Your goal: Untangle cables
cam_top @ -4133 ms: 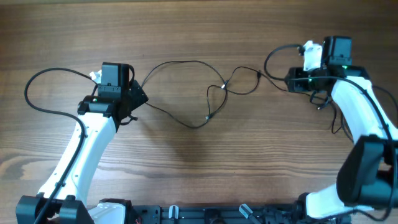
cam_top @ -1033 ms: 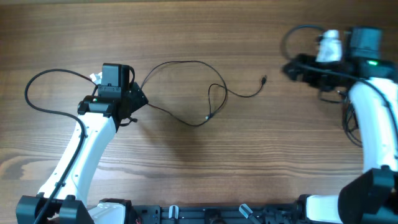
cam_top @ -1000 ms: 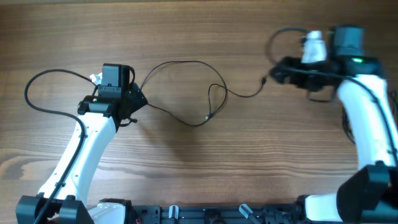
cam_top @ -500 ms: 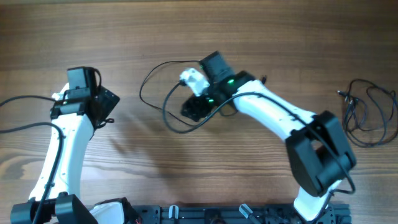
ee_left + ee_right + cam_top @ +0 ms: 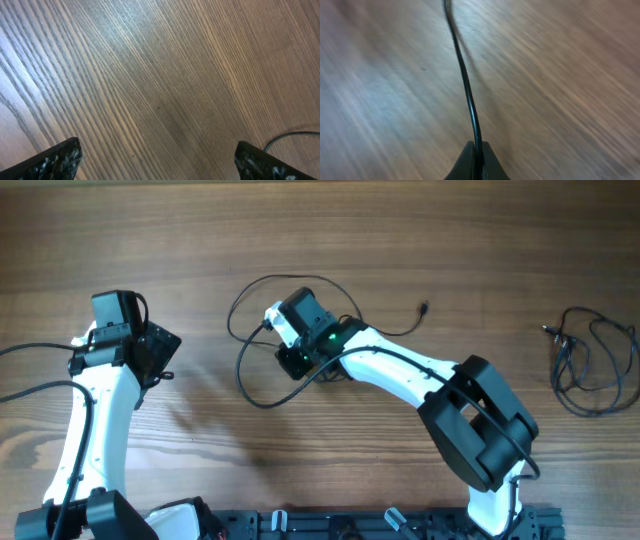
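One thin black cable [image 5: 283,278] lies in a loose loop at the table's middle, its plug end [image 5: 424,308] pointing right. A second cable [image 5: 590,365] sits bundled in loops at the far right. My right gripper [image 5: 297,363] reaches over the left part of the middle loop. In the right wrist view the right gripper [image 5: 477,150] is shut on a black cable [image 5: 465,85] that runs up and away from the jaws. My left gripper [image 5: 160,362] stands off to the left, apart from the loop. In the left wrist view the left gripper [image 5: 160,157] is wide open over bare wood.
A thicker black wire [image 5: 245,380] from my right arm curls in the air above the table. Another arm wire [image 5: 30,350] trails off the left edge. A thin cord's edge [image 5: 295,135] shows at the right of the left wrist view.
My right arm swung from the far right to the middle and shut on the cable there; a bundled cable now lies at the far right. The left arm drew back left and opened.
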Action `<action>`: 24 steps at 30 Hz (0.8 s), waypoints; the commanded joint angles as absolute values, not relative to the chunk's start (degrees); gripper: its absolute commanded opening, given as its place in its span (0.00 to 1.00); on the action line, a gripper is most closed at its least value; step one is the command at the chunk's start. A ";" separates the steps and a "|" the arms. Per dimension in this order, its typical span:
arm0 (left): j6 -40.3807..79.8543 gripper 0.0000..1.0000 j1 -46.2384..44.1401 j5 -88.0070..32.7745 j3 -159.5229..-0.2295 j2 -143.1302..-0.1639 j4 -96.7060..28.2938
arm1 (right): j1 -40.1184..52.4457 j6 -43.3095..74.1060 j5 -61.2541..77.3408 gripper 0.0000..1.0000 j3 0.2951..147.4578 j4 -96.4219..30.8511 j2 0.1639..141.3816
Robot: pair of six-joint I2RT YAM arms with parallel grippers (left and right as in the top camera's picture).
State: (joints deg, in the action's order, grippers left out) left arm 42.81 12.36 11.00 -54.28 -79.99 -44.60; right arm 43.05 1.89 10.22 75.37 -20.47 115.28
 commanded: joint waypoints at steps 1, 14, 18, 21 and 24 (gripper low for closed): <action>43.97 1.00 12.60 9.41 -54.24 -80.05 -44.64 | 37.58 3.33 -0.51 0.04 78.35 -21.98 106.21; 43.97 1.00 12.60 8.64 -54.24 -80.05 -44.62 | -12.60 19.88 -9.41 0.04 78.91 -34.09 71.92; 43.94 1.00 12.60 8.12 -54.24 -80.05 -44.62 | -21.47 22.13 -8.47 0.04 78.13 -38.65 72.66; 43.94 1.00 12.60 8.12 -54.24 -80.05 -44.62 | -24.25 22.02 -7.46 0.04 78.00 -38.17 73.56; 43.94 1.00 12.60 8.12 -54.24 -80.05 -44.64 | -25.50 20.93 -7.46 0.04 78.00 -35.75 74.41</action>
State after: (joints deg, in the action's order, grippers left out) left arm 43.03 12.40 8.64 -54.28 -79.99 -44.62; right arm -24.58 21.17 -8.58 78.35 -37.30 73.25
